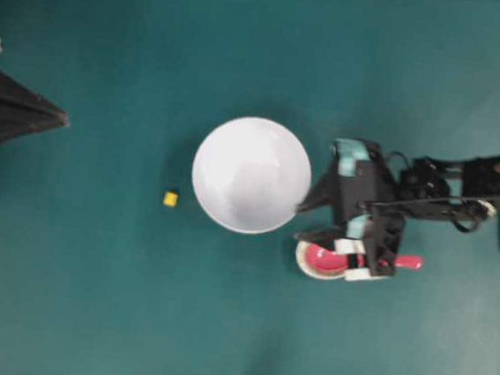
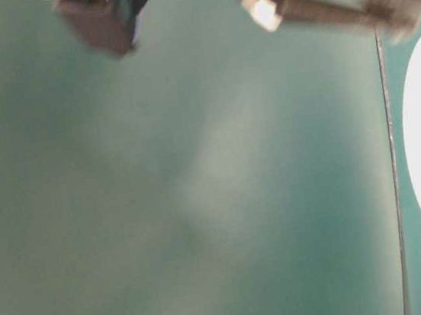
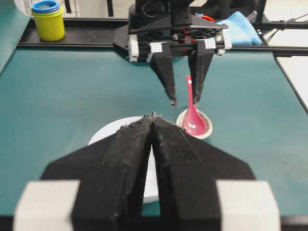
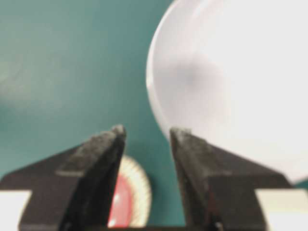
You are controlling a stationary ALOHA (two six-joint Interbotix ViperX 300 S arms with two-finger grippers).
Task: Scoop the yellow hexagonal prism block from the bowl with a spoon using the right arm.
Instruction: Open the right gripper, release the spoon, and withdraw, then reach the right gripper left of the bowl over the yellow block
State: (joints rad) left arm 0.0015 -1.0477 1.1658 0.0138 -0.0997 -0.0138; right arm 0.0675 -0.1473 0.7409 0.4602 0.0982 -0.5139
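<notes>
**Spoon waits in its dish, block outside the bowl**

Bowl first: the white bowl sits mid-table on the green mat, and nothing lies inside it. The yellow hexagonal prism block rests on the mat just beside the bowl's left rim, apart from it. On the bowl's other side, near its lower right edge, the pink-red spoon lies with its scoop in a small speckled dish, handle pointing away from the bowl. The right gripper hangs over that dish, its 2 fingers spread with nothing between them; their tips sit close to the bowl's right rim. Far off to the bowl's left, the left gripper has its 2 fingers pressed together, holding nothing.
</notes>
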